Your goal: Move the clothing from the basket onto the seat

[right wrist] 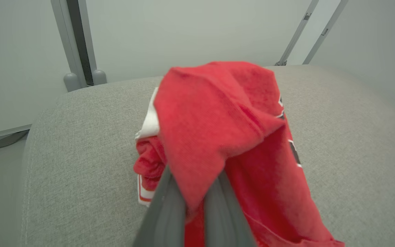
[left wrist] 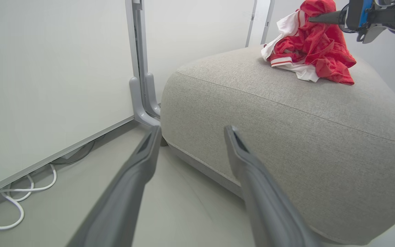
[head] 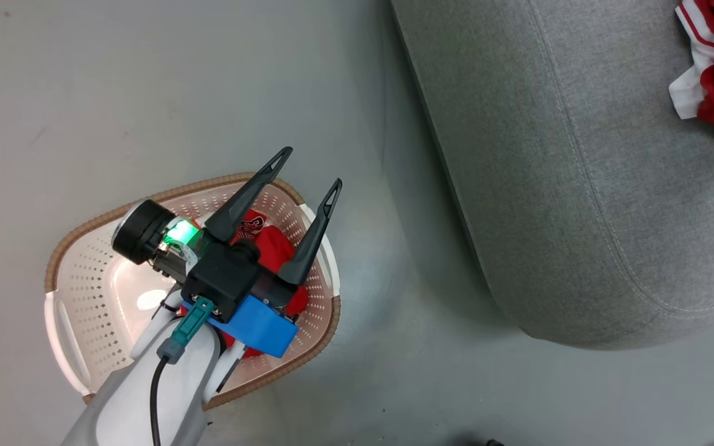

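Hanging from the right gripper (right wrist: pixel 195 181), whose fingers are pinched together on it, red clothing (right wrist: pixel 218 120) drapes onto a red-and-white heap (left wrist: pixel 307 51) near the seat's (head: pixel 580 186) far edge. Another red piece (head: pixel 273 244) lies in the basket (head: pixel 96 291) on the floor (head: pixel 146 93) beside the seat, under the left gripper (head: pixel 311 168), whose fingers are spread wide and empty. A white cable (left wrist: pixel 12 206) trails along the wall (left wrist: pixel 46 68).
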Controlling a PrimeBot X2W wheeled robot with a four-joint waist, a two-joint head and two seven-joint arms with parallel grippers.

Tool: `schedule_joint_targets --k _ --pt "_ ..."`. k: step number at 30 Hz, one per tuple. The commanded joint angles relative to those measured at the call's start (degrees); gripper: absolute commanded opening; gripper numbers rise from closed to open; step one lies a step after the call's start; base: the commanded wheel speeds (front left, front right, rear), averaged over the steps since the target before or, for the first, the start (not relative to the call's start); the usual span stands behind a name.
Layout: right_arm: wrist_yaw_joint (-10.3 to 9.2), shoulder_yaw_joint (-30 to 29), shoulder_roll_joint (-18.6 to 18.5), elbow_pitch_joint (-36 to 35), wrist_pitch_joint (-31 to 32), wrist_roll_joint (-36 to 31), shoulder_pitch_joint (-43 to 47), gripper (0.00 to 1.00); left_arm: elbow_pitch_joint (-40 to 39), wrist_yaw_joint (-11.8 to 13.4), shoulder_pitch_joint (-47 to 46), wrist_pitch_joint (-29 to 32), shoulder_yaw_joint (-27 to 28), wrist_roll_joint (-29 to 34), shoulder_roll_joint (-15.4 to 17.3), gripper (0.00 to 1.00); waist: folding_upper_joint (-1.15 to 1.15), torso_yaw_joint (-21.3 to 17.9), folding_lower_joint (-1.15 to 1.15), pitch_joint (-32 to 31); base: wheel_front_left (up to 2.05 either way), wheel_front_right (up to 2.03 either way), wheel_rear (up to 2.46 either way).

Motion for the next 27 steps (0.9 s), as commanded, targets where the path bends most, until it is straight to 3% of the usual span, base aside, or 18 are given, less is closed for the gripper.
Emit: schedule_joint_targets --k 1,3,4,5,6,14,20,27 --pt "0.01 -0.25 0.05 0.35 -0.41 -0.38 0.88 0.00 0.00 0.03 -0.57 -0.26 0.15 -0.29 -0.11 1.00 0.00 0.22 -0.01 -0.23 0.00 0.00 0.00" --pt "0.01 -0.38 0.40 0.74 -0.44 -0.97 0.74 0.00 0.21 0.06 -0.52 -0.28 0.21 -0.34 -0.19 1.00 0.00 0.39 -0.01 -0.59 0.00 0.00 0.00" --pt "0.01 -0.41 0.36 0.51 -0.44 -1.35 0.79 0.14 0.23 0.09 -0.47 -0.29 0.29 -0.45 -0.30 1.00 0.00 0.46 -0.01 -0.84 0.00 0.00 0.00" --pt "0.01 -0.47 0.31 0.17 -0.46 -1.57 1.00 0.42 0.29 0.09 -0.38 -0.30 0.29 -0.53 -0.40 1.00 0.00 0.53 -0.01 -1.07 0.00 0.00 0.00" --pt "0.01 -0.65 0.33 -0.38 -0.46 -1.81 1.30 1.00 0.40 0.16 -0.27 -0.30 0.41 -0.68 -0.58 1.00 0.00 0.58 -0.01 -1.33 0.00 0.00 0.00" --pt "0.01 -0.91 1.52 -2.17 -0.43 -4.13 5.56 1.00 1.41 0.14 1.11 -0.26 1.11 -1.85 -2.76 1.00 0.00 1.55 -0.01 -5.68 0.00 0.00 0.00" --pt "0.01 1.00 3.65 -2.36 -0.43 -6.28 9.50 1.00 1.89 0.47 4.85 -0.27 3.66 -2.99 -5.13 1.00 0.00 2.12 -0.01 -11.84 0.00 0.00 0.00" --pt "0.00 4.16 5.24 -7.66 -0.42 -6.75 17.29 1.00 4.32 0.14 9.59 -0.27 6.03 -4.06 -8.04 1.00 0.00 4.59 -0.01 -19.49 0.00 0.00 0.00"
